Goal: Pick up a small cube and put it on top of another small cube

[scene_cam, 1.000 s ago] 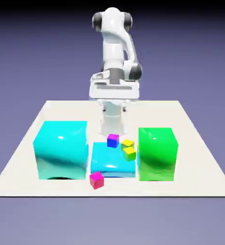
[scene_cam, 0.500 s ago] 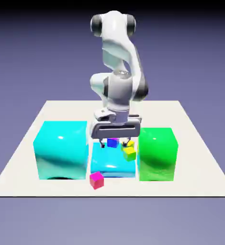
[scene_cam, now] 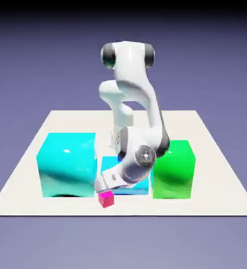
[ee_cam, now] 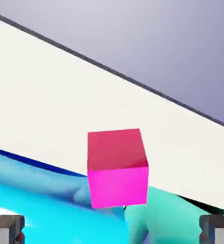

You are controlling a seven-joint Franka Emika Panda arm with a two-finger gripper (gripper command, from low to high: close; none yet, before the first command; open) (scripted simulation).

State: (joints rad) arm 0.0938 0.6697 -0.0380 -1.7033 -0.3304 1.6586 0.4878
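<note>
Hand: the hand (scene_cam: 105, 190) is low, right above the small pink cube. Its two grey fingertips (ee_cam: 6, 228) are spread wide apart. Nothing is pinched between them.
Small pink cube: the small pink cube (scene_cam: 106, 198) sits on the worktop, close to the near edge. In the hand view it (ee_cam: 117, 167) shows big in the middle, between the two fingertips and not touching either one.
Worktop: the worktop (scene_cam: 215, 173) is flat and cream white.
Big cyan block: the big cyan block (scene_cam: 67, 164) stands on the exterior view's left.
Flat cyan block: the flat cyan block (scene_cam: 140, 186) lies in the middle, just behind the small pink cube. The arm hides most of it.
Big green block: the big green block (scene_cam: 173, 171) stands on the exterior view's right.
Arm: the white arm (scene_cam: 139, 113) bends down in front of the blocks.
</note>
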